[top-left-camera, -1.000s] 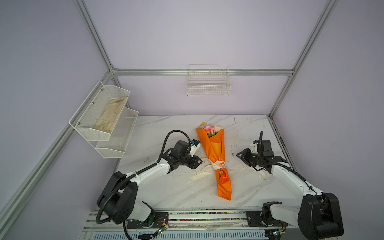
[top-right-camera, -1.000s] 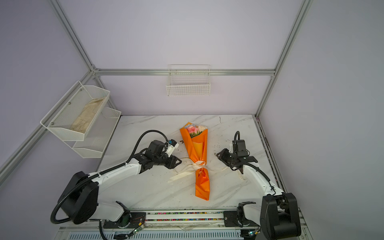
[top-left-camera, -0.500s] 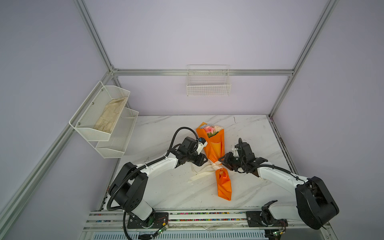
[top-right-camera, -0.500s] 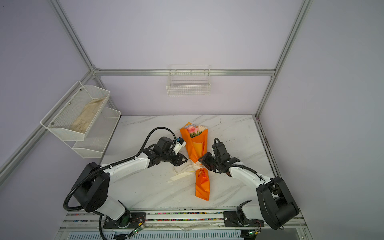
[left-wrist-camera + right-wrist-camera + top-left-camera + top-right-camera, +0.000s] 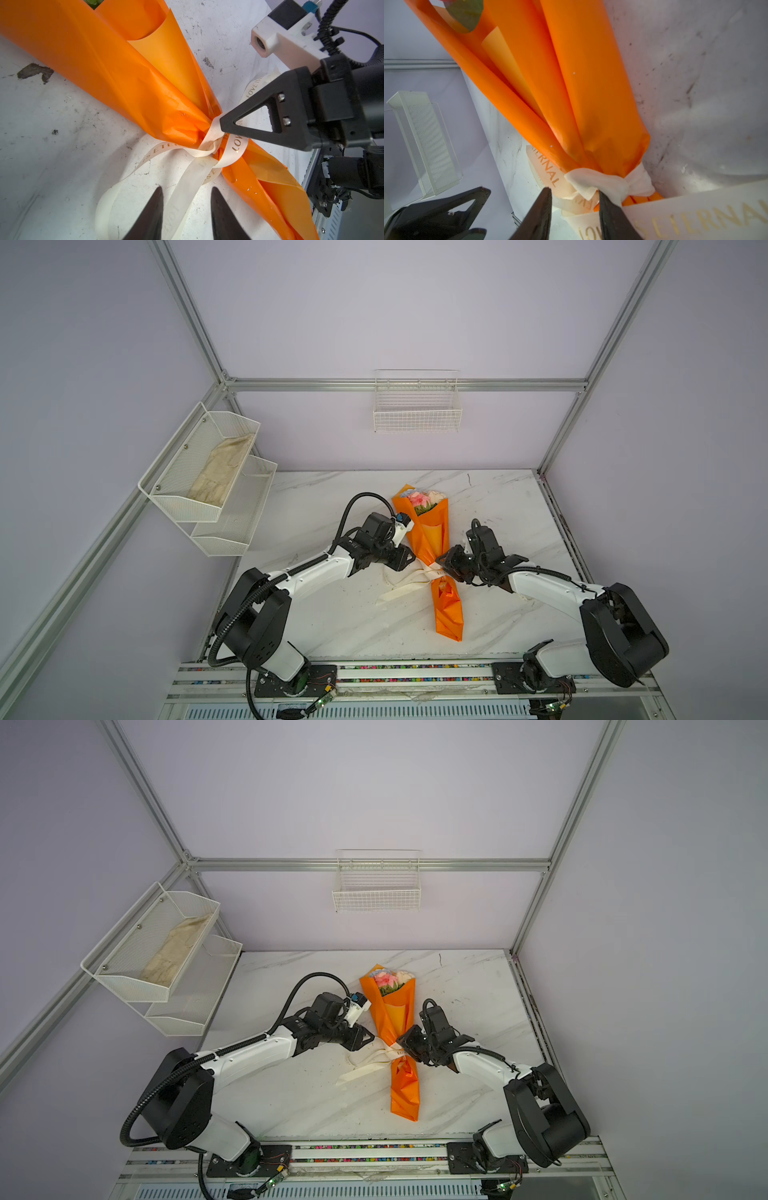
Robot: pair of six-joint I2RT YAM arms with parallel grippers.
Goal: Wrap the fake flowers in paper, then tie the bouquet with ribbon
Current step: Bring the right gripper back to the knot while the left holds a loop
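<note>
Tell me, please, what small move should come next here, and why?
Probably close the left gripper on the ribbon tail: its jaws stand open with that tail lying between them, the knot around the bouquet of fake flowers looks loose, and the right gripper, also open, sits at the knot.

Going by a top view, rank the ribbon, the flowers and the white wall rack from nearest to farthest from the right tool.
1. The ribbon: tied round the narrow waist of the bouquet, right at the tips of the right tool.
2. The flowers: at the bouquet's open far end.
3. The wall rack: mounted on the left wall, clearly farthest.
</note>
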